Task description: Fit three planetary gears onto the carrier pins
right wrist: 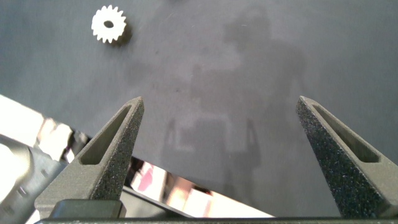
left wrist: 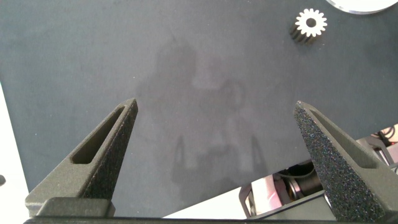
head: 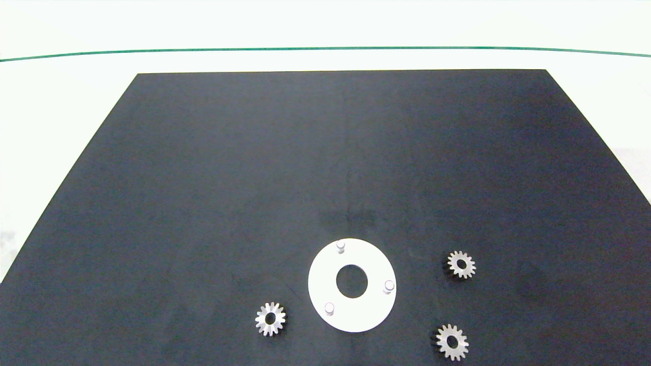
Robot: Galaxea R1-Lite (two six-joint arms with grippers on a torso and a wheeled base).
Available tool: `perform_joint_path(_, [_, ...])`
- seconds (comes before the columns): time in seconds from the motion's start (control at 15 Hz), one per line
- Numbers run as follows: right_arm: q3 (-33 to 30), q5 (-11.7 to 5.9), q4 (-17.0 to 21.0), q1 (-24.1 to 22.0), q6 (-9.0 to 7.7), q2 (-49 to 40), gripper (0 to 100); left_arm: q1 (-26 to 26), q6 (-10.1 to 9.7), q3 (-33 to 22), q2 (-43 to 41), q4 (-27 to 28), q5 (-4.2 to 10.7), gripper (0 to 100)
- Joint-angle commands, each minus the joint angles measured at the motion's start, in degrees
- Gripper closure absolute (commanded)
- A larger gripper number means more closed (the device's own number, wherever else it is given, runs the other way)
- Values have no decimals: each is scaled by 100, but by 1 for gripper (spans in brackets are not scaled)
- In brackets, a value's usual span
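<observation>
Both the left gripper (left wrist: 214,134) and right gripper (right wrist: 221,130) hover spread wide above the dark surface (head: 325,168); three planetary gears (head: 270,318) lie loose around the white disc (head: 368,312), whose carrier pins (head: 341,246) stand bare.

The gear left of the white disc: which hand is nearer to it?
Left. The left hand, open, has this gear in its wrist view. The right hand, open, sees another gear beyond the white disc.

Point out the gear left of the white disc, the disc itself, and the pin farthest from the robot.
left gear (head: 270,319): head view, toothed face.
white disc (head: 368,315): head view, bare flat ring.
far pin (head: 341,246): head view, top.
</observation>
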Motion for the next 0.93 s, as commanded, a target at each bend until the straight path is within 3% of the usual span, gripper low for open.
perform_joint_path(0.07, [-45, 17, -14, 185, -437, 663, 0, 17, 10, 34, -4, 18, -6, 0])
perform_joint_path(0.4, [-396, -36, -14, 545, -850, 1533, 0, 26, 10, 52, -30, 26, -6, 0])
perform_joint_path(0.53, [-642, 17, -14, 721, -885, 1946, 0, 26, 10, 60, -30, 26, -6, 0])
perform_joint_path(0.73, [-818, -44, -23, 1398, -894, 2658, 0, 26, 1, 78, -22, 26, -15, 0])
perform_joint_path(0.8, [-897, -106, -23, 1618, -894, 2851, 0, 17, 1, 78, -13, 26, -15, 0])
perform_joint_path(0.93, [-923, -431, -14, 1952, -894, 3054, 0, 26, -16, 78, -22, 26, -15, 0])
